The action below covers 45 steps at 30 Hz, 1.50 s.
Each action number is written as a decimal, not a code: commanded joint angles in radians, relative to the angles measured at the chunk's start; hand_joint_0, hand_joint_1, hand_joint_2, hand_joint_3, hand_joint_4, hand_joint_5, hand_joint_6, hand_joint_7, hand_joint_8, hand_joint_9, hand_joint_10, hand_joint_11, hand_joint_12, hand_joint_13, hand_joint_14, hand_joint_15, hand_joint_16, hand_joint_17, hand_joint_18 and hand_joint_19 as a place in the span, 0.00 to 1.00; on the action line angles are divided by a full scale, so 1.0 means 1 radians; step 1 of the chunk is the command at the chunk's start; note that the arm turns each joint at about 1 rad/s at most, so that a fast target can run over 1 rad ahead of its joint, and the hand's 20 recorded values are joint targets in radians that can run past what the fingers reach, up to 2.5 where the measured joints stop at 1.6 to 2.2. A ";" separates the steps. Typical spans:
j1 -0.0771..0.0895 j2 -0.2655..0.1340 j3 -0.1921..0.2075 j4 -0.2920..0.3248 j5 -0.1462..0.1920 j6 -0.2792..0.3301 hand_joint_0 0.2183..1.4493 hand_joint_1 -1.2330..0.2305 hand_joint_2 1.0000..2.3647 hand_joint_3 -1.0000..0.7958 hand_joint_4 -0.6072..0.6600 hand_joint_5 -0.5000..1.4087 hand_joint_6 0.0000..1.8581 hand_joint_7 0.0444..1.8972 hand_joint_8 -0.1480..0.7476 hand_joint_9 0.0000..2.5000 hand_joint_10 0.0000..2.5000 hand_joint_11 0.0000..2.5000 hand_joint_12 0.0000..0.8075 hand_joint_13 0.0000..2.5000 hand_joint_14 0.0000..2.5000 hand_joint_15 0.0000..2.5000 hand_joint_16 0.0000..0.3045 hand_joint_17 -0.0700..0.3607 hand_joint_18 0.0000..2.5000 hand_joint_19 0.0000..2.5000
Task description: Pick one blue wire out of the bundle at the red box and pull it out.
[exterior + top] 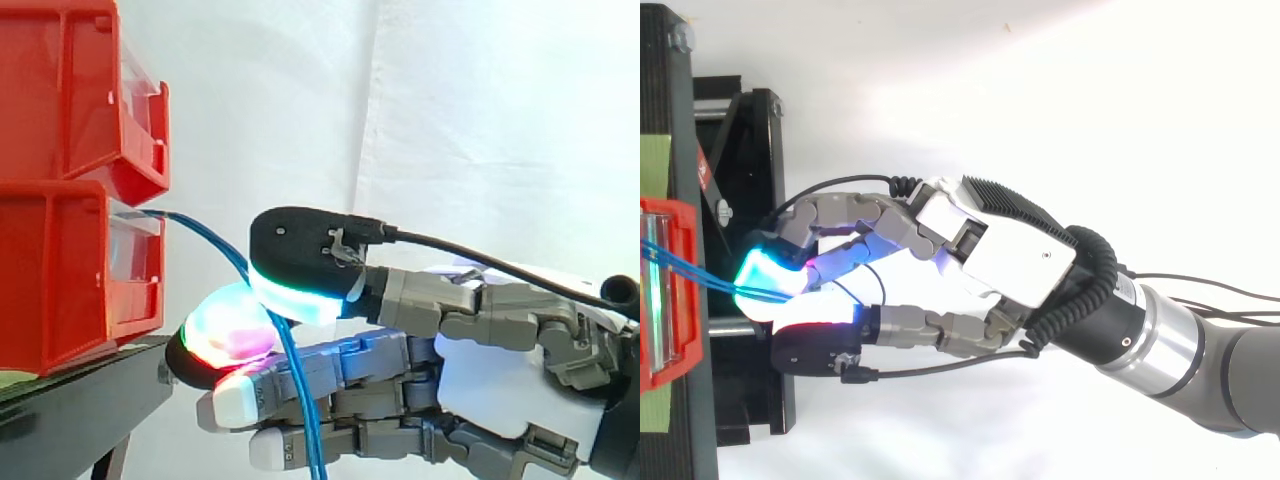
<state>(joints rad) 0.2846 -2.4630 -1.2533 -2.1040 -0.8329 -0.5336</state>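
A bundle of thin blue wires comes out of the front of the lower red plastic bin, which sits under a second red bin on a black metal stand. In the side view the wires leave the bin almost level, pointing away from it toward the hand, then bend and run steeply down. From above, the wires lie nearly straight from the bin's opening out to the fingertips, slanting slightly across the stand.

The grey and white robot hand reaches in level from the right, fingertips pointing at the bins. Its black-backed thumb pad, rimmed green and white, presses down toward a finger pad glowing green and magenta. The wires pass between the two, pinched there. The other fingers lie straight below, alongside the hanging strands.
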 commanded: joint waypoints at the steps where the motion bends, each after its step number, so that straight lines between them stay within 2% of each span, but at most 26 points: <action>1: 0.001 -0.001 0.000 0.001 0.000 0.000 0.31 0.45 0.01 0.48 0.70 0.22 0.34 0.58 0.54 0.38 0.01 0.18 0.54 0.23 0.00 0.12 0.22 0.52 0.20 0.21; 7: -0.001 -0.001 0.000 -0.001 0.000 0.001 0.29 0.43 0.01 0.42 0.69 0.22 0.34 0.57 0.53 0.38 0.01 0.18 0.53 0.23 0.01 0.12 0.21 0.50 0.19 0.21; 11: -0.004 -0.001 0.000 -0.005 -0.015 0.001 0.27 0.45 0.01 0.39 0.68 0.22 0.33 0.59 0.50 0.37 0.01 0.19 0.50 0.22 0.01 0.13 0.20 0.47 0.17 0.22; 16: -0.018 -0.001 -0.002 -0.034 -0.078 0.020 0.27 0.45 0.01 0.39 0.67 0.22 0.33 0.59 0.50 0.37 0.01 0.19 0.50 0.22 0.01 0.12 0.20 0.48 0.17 0.22; 19: -0.021 0.001 -0.002 -0.060 -0.098 0.043 0.27 0.45 0.01 0.40 0.67 0.22 0.33 0.60 0.51 0.37 0.01 0.19 0.50 0.22 0.01 0.13 0.20 0.47 0.17 0.22; 23: -0.024 0.001 0.000 -0.082 -0.104 0.057 0.27 0.45 0.01 0.41 0.67 0.22 0.33 0.59 0.51 0.37 0.01 0.19 0.51 0.22 0.01 0.13 0.20 0.49 0.18 0.22; 34: -0.027 0.001 -0.002 -0.083 -0.104 0.057 0.27 0.46 0.01 0.39 0.67 0.22 0.32 0.60 0.50 0.37 0.01 0.19 0.50 0.22 0.01 0.13 0.20 0.47 0.17 0.22; 45: -0.036 0.002 -0.002 -0.133 -0.107 0.083 0.26 0.49 0.01 0.35 0.67 0.22 0.30 0.63 0.51 0.37 0.01 0.19 0.50 0.22 0.01 0.13 0.20 0.48 0.18 0.22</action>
<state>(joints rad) 0.2507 -2.4607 -1.2548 -2.2248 -0.9395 -0.4612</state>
